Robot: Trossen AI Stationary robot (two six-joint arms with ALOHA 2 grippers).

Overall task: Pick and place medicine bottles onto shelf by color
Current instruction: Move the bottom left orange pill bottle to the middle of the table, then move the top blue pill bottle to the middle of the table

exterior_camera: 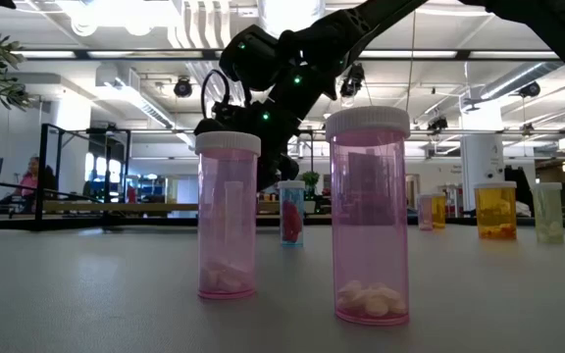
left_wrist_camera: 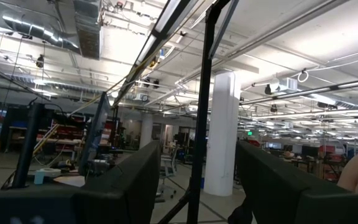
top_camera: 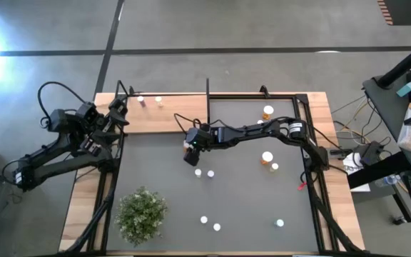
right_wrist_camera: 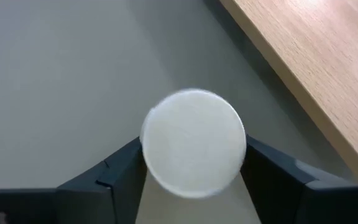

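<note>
Two pink bottles [exterior_camera: 369,216] stand nearest

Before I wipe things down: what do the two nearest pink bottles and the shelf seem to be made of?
The pink bottles look like clear tinted plastic: white pills show through the walls, under matte white caps. The shelf looks like light wood or laminate, with visible grain and a dull finish.

Place: you are in a large open industrial lab or workshop hall.
Ceiling: bare silver ducts [left_wrist_camera: 86,28], pipes and strip lights overhead.
Floor: plain grey concrete [top_camera: 262,28] around your surface [top_camera: 262,193].
Surroundings: a white column [left_wrist_camera: 221,134], monitors on stands [left_wrist_camera: 98,134], cluttered benches, and a person seated at a desk [exterior_camera: 33,181] far behind.
</note>
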